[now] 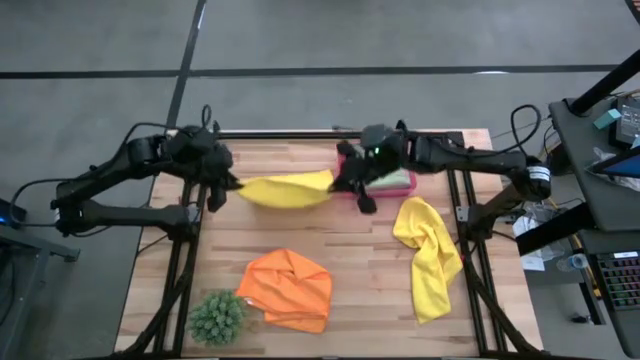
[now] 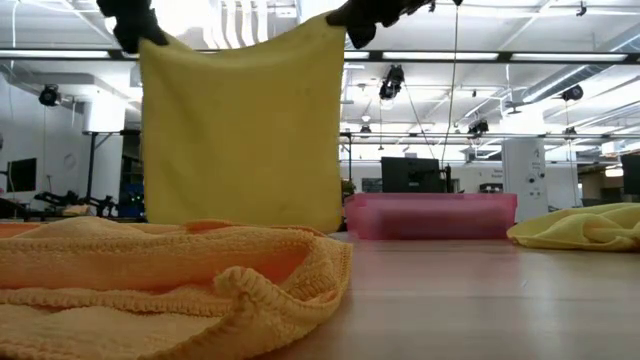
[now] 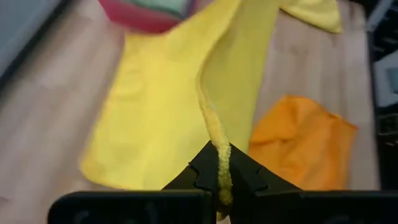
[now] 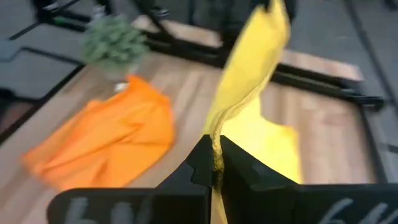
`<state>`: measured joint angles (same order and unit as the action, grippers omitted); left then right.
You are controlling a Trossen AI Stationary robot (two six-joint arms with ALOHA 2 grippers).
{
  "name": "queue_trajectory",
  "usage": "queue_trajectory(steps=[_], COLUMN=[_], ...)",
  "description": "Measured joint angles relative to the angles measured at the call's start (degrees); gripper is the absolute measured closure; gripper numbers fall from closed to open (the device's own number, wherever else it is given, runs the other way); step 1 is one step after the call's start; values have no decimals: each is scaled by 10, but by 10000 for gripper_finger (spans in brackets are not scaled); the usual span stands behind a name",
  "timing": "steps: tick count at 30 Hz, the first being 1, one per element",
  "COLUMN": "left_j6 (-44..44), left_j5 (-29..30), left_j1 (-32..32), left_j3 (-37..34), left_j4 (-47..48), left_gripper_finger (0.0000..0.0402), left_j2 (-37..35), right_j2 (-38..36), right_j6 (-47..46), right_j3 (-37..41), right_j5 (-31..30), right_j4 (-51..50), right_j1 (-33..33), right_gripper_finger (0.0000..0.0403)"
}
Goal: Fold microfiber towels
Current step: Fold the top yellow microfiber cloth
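Both pairs of jaws are clenched on one yellow towel [image 1: 288,189], each pinching a top corner. The left gripper [image 1: 226,183] holds the corner nearer its own side; the right gripper [image 1: 345,181] holds the opposite corner, just in front of the pink tray [image 1: 405,187]. The held edge runs taut from side to side across the far half of the desk [image 1: 350,275], and the low view shows the cloth hanging flat below it like a curtain, its lower edge close to the wood. Each arm is equally near its own corner. An orange towel [image 1: 288,288] and a second yellow towel [image 1: 428,252] lie crumpled nearer the front, well apart from the hanging cloth.
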<state>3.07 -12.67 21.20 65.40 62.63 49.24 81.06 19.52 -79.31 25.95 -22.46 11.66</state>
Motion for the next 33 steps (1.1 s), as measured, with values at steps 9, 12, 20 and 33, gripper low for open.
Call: queue_trajectory(steps=[9, 12, 20, 33], left_j6=[113, 138, 190, 183], left_j5=[-31, -36, -39, -39], left_j1=[-83, -120, -209, -258], left_j3=[-112, -140, -163, -162], left_j4=[-96, -146, -192, -218], left_gripper_finger=[402, 402, 402, 402], left_j2=[-2, 14, 103, 259], right_j2=[0, 0, 0, 0], right_j6=[-63, -95, -176, -264], right_j3=[59, 91, 193, 301], right_j5=[-5, -5, -5, -61], right_j4=[24, 55, 127, 186], right_j1=[-74, -88, -104, -104], right_gripper_finger=[394, 394, 394, 394])
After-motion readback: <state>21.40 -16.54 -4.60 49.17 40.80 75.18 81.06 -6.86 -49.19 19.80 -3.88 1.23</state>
